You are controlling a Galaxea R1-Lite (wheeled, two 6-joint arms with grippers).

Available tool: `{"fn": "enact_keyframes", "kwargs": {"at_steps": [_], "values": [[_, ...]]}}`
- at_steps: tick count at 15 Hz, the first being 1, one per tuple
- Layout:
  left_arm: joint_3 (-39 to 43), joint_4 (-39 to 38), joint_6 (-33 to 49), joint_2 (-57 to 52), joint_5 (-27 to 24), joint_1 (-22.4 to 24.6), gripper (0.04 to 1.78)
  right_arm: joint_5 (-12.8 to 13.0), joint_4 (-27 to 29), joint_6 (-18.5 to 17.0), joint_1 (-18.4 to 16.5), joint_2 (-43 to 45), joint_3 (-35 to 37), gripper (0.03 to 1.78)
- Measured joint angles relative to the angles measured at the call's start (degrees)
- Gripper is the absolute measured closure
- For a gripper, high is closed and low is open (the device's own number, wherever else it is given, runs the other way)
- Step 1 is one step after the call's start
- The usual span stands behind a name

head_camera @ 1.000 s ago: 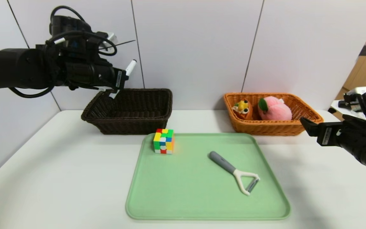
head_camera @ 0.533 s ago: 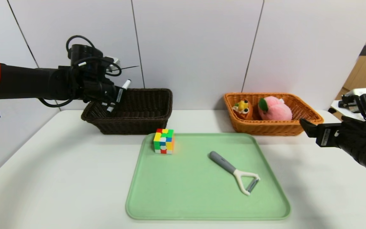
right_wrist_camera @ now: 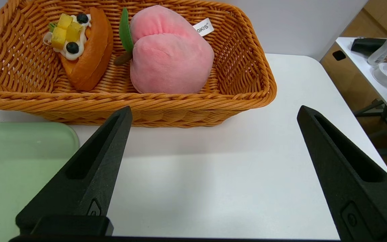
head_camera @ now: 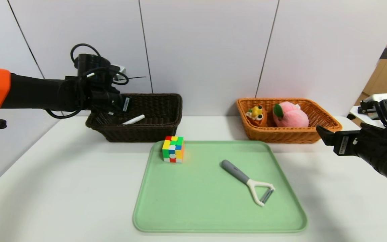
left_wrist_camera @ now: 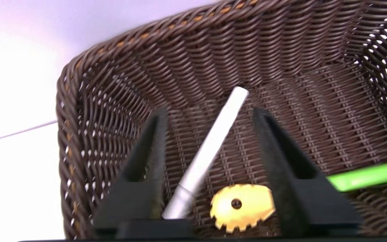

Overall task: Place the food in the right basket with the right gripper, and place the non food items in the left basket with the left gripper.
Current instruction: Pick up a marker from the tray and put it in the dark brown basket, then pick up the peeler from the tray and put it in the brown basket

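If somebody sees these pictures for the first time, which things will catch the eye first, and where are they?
First comes the pale green tray at the table's centre, with the puzzle cube at its far left corner and the peeler towards its right. Behind it, the orange basket holds the pink peach and the cake slice. The left claw hangs open over the dark basket, where the white marker lies.

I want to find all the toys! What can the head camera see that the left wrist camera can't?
Only the head view shows the puzzle cube and peeler on the green tray, the food in the orange basket, and the right gripper beside it. Only the left wrist view shows the yellow spork. Both show the dark basket, white marker and open left gripper.
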State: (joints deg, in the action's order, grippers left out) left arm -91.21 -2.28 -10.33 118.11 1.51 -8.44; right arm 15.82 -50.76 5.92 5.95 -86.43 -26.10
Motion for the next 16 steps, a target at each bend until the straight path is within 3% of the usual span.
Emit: {"fn": "enact_keyframes", "kwargs": {"at_steps": [4, 7, 11, 16], "values": [[0.98, -7.83, -3.29, -0.94, -2.83, 0.65, 0.56, -0.01, -0.26, -0.02, 0.0, -0.37, -0.13, 0.12], [1.07, -8.57, -13.76, -4.22, -15.12, 0.26, 0.42, 0.0, -0.67, -0.02, 0.0, -0.72, -0.07, 0.12], [0.5, 5.55, -32.15, -8.78, -29.21, -6.19, 0.3, 0.02, -0.98, 0.0, 0.3, -0.85, 0.09, 0.12], [-2.06, 24.84, -49.96, -11.03, -30.2, -20.0, 0.21, -0.01, -5.0, -0.06, 1.05, -1.41, 2.1, 0.12]]}}
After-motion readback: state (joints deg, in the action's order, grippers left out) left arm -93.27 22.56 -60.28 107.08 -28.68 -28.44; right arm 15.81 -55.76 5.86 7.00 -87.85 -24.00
